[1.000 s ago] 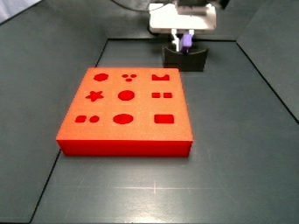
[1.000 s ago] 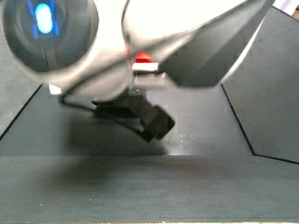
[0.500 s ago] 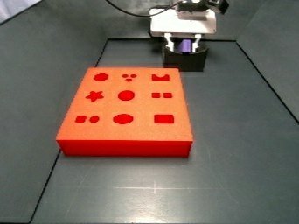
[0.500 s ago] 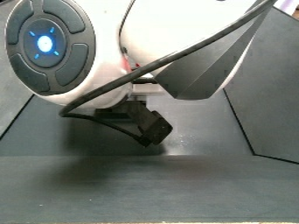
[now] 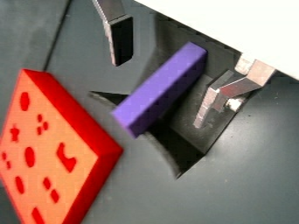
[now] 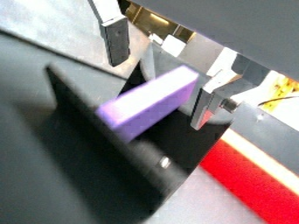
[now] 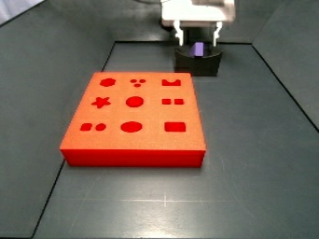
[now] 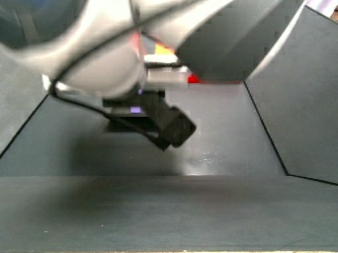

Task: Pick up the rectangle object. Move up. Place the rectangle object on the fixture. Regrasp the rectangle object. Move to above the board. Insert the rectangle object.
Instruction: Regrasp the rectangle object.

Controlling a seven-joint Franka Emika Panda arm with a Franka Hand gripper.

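Hand (image 5: 163, 72) sits above the fixture (image 7: 199, 63) at the far end of the worktop (image 7: 249, 159), fingers (image 5: 118, 39) spread wide and clear of the rectangle object (image 5: 162, 89). That purple block rests tilted on the fixture, between the fingers. Board (image 7: 134, 119) lies nearer, well apart.
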